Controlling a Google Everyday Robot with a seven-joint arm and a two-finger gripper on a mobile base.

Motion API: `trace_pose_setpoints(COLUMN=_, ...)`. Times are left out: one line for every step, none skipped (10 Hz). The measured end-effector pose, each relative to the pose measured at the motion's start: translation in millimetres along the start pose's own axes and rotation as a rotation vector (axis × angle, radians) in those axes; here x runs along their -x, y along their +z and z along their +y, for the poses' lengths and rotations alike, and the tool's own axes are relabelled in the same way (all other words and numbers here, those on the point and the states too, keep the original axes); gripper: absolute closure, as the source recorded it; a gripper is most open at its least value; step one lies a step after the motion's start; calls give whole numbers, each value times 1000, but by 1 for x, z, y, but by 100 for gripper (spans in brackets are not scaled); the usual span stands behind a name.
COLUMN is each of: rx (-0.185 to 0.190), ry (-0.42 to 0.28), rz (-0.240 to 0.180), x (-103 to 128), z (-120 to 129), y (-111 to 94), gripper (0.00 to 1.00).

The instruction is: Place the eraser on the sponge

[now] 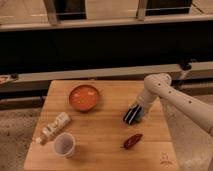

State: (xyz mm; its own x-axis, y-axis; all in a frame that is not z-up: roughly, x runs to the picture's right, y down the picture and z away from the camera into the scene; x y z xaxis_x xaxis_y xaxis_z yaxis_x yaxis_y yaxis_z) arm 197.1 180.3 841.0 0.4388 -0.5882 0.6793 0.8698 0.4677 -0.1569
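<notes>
The eraser [131, 116], a black oblong block with thin pale stripes, lies tilted at the right side of the wooden table [100, 135]. A bit of the light-blue sponge [141, 116] shows at the eraser's right edge, touching it, and the eraser seems to rest partly on it. My gripper [137, 106] hangs at the end of the white arm [170, 97] that reaches in from the right. It sits directly over the eraser's upper end, and whether it holds the eraser is unclear.
An orange bowl [84, 97] stands at the table's back left. A small bottle [55, 127] lies on its side at the left, with a white cup [64, 144] in front of it. A dark red chili-shaped thing [132, 141] lies just below the eraser.
</notes>
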Motion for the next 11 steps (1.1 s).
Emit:
trace_pose_setpoints(rx=-4, ry=-6, rz=-4, x=1, z=-1, y=0, gripper=20)
trace_pose_setpoints(rx=-11, ry=-9, rz=-7, x=2, z=-2, y=-1, gripper=20)
trace_pose_setpoints(rx=-21, ry=-9, rz=-12, x=4, z=-2, y=-3, gripper=20)
trace_pose_setpoints(rx=-32, ry=-7, rz=-12, x=5, z=-2, y=-5, gripper=20)
trace_pose_setpoints(rx=-46, ry=-4, rz=-9, x=5, z=-2, y=-9, gripper=20)
trace_pose_setpoints(rx=-60, ry=-1, rz=-6, x=5, z=-2, y=-14, gripper=20)
trace_pose_setpoints(rx=-70, ry=5, rz=-2, x=5, z=0, y=-18, gripper=20)
trace_pose_setpoints(rx=-80, ry=13, rz=5, x=3, z=3, y=-23, gripper=20)
trace_pose_setpoints(rx=-87, ry=21, rz=11, x=1, z=5, y=-27, gripper=20)
trace_pose_setpoints(rx=-93, ry=37, rz=20, x=-3, z=10, y=-31, gripper=20)
trace_pose_setpoints(rx=-97, ry=54, rz=26, x=-8, z=15, y=-34, gripper=20)
